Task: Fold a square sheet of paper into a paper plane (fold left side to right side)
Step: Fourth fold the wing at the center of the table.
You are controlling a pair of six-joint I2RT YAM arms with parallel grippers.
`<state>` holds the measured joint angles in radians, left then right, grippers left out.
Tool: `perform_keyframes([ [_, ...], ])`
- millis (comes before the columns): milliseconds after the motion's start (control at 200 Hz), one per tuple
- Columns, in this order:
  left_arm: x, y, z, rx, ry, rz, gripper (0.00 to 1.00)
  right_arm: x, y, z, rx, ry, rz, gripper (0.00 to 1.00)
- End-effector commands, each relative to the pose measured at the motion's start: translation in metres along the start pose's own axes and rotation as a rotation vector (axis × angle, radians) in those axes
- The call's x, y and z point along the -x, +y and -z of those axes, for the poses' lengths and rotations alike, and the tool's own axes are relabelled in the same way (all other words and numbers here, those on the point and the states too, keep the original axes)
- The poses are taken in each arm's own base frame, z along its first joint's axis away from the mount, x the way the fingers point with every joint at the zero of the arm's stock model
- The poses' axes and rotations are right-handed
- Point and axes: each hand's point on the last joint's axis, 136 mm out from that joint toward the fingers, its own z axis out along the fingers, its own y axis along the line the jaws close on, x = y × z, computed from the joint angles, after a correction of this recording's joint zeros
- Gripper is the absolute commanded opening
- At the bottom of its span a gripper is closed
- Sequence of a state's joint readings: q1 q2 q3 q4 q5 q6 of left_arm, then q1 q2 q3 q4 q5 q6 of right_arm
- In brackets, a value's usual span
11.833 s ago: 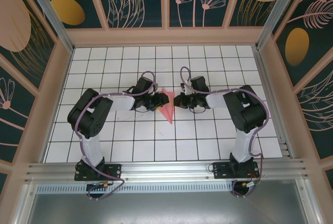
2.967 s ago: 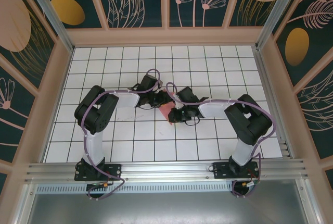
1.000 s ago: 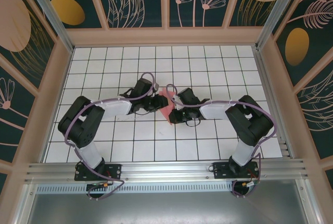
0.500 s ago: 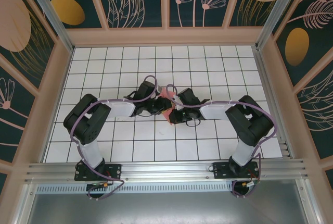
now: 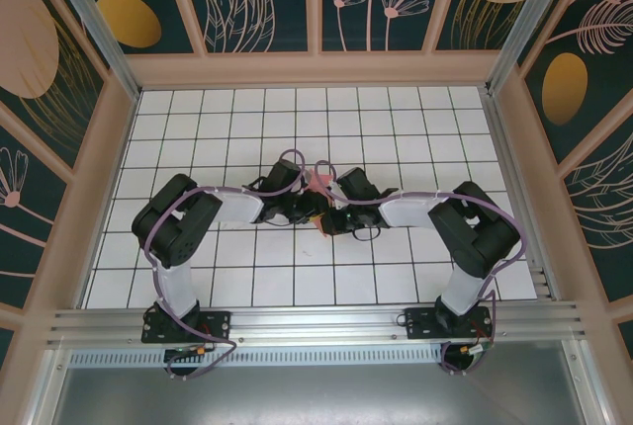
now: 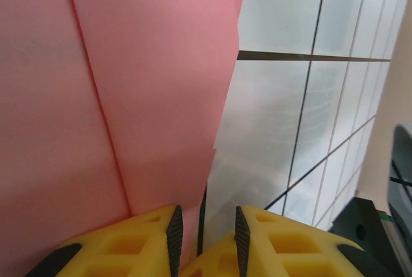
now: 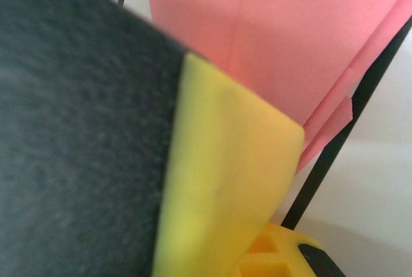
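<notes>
Top view: the left fingers [image 5: 309,210] and the right fingers [image 5: 330,215] are meeting tip to tip over the middle of the white gridded bench [image 5: 198,128], with the pink-red sheet of paper [image 5: 318,182] lying between and under them. Part of the sheet is showing just beyond the fingertips, and a narrow point is projecting on their near side. Left wrist view: the two yellow fingers [image 6: 177,225] are standing a narrow gap apart, their ridged pads not pressing together. The sheet [image 6: 129,84] is spreading ahead of them and to their left, carrying a straight crease. Its right edge is running down into the gap, close against the left pad, while pale bench [image 6: 290,129] is showing through the rest of the gap and ahead to the right. Right wrist view: a yellow finger [image 7: 225,180] is lying blurred across the foreground with the folded sheet [image 7: 277,38] directly ahead of it, two layered edges showing at its right. These fingers are closed; whether they are pinching any paper cannot be told.
</notes>
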<state>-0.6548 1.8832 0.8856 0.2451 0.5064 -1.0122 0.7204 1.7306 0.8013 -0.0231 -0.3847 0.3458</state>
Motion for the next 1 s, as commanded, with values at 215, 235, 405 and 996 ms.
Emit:
perform_keyframes([
  [215, 0.028, 0.045, -0.008, 0.194, -0.070, -0.021, 0.32, -0.079, -0.056, -0.011, -0.253, 0.252, -0.060, 0.10],
  [235, 0.030, 0.048, -0.007, 0.201, -0.074, -0.017, 0.32, -0.079, -0.056, -0.011, -0.253, 0.252, -0.060, 0.10],
  [405, 0.065, 0.036, -0.004, 0.173, -0.113, -0.038, 0.32, -0.083, -0.057, -0.012, -0.252, 0.265, -0.060, 0.10],
  [996, 0.159, 0.017, -0.013, 0.139, -0.192, -0.056, 0.35, -0.086, -0.056, -0.015, -0.235, 0.273, -0.064, 0.10],
])
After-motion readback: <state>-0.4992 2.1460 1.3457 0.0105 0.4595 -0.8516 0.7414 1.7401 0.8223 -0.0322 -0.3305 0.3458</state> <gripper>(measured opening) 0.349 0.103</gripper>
